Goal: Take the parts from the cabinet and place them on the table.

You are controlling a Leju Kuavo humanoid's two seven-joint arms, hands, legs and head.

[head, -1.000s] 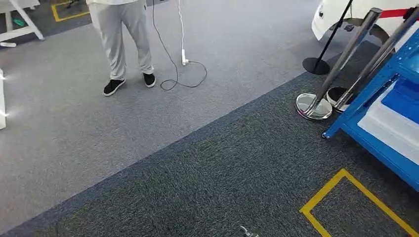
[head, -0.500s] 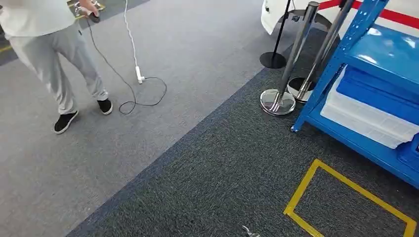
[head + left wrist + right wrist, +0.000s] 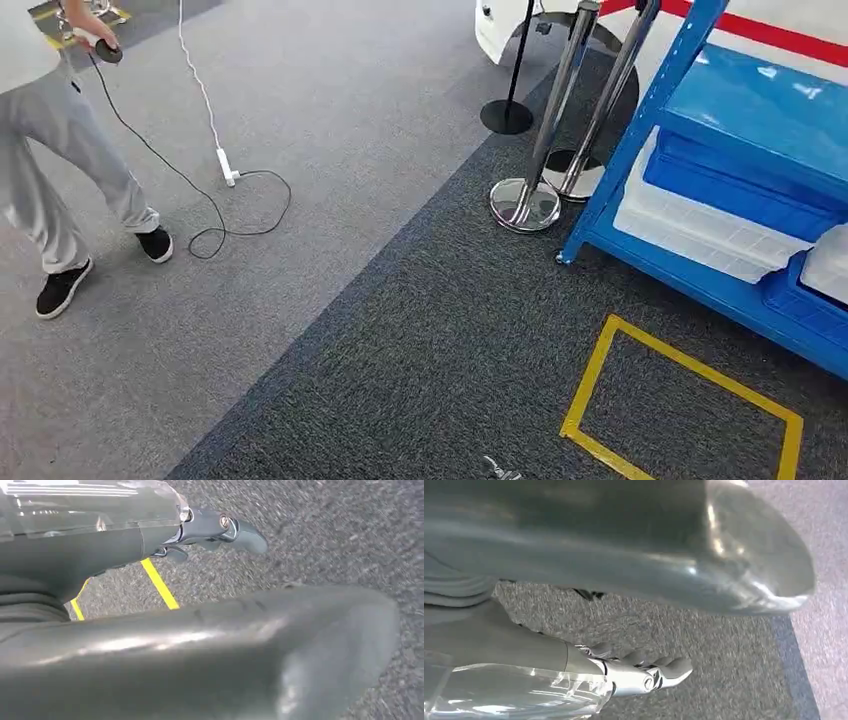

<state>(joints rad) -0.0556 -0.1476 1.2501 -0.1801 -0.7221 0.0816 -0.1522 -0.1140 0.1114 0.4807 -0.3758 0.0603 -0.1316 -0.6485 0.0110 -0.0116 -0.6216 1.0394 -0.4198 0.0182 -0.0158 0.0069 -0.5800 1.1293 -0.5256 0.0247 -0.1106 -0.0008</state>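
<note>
The head view looked down on a carpet (image 3: 330,130) of two tones, light grey at the left and dark grey (image 3: 440,370) at the right. On the dark part lay a square of yellow tape (image 3: 683,404), close before the blue cabinet (image 3: 700,270) at the right side. On the lower shelf of the cabinet stood a white bin (image 3: 700,232) with a blue bin (image 3: 740,185) on top of it, and beside them another blue bin (image 3: 805,305) with a white one (image 3: 828,262) over it; the parts inside them could not be seen. Two chrome posts (image 3: 545,120) stood just beside the cabinet, and a black post base (image 3: 507,116) was behind them. A person (image 3: 60,160) in grey trousers stood at the left on the light carpet, holding a dark object (image 3: 108,54). A cable (image 3: 215,205) lay on the floor near the person's shoes.

The left hand (image 3: 150,645) hung over the dark carpet, holding nothing, its fingers (image 3: 235,530) only lightly bent and apart. The right hand (image 3: 614,555) also hung over the carpet, empty, its fingers (image 3: 659,672) loosely apart
</note>
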